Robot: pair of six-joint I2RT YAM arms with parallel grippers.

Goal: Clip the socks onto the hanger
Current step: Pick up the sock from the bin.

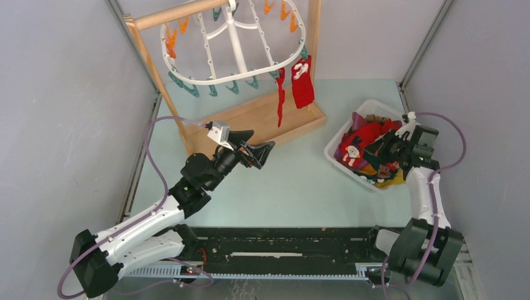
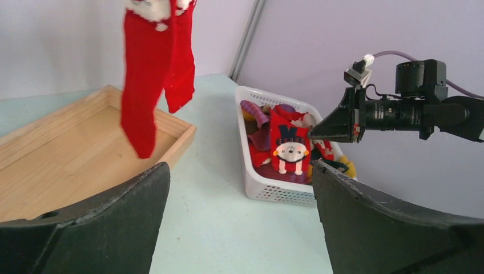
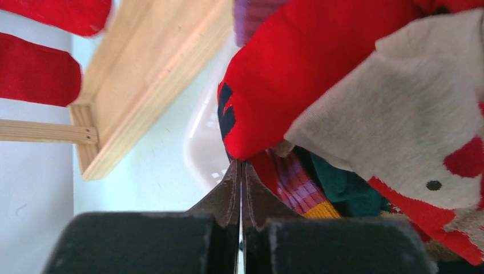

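The white oval hanger (image 1: 234, 44) hangs from the wooden stand, with orange and teal pins round its rim. Two red socks (image 1: 302, 81) hang clipped at its right end and show as red socks (image 2: 142, 85) in the left wrist view. More socks fill the white basket (image 1: 340, 140). My right gripper (image 3: 240, 165) is shut, its tips pinching the corner of a red sock (image 3: 308, 68) with a navy letter. That red sock (image 2: 290, 145), with a bear face, stands upright in the basket. My left gripper (image 2: 240, 171) is open and holds nothing, over the table in front of the stand's tray.
The wooden stand's tray base (image 1: 250, 122) lies under the hanger, and its upright posts stand at both sides. A grey-white sock (image 3: 399, 125) and striped purple, teal and yellow ones crowd the basket beside my right fingers. Grey walls close in left and right.
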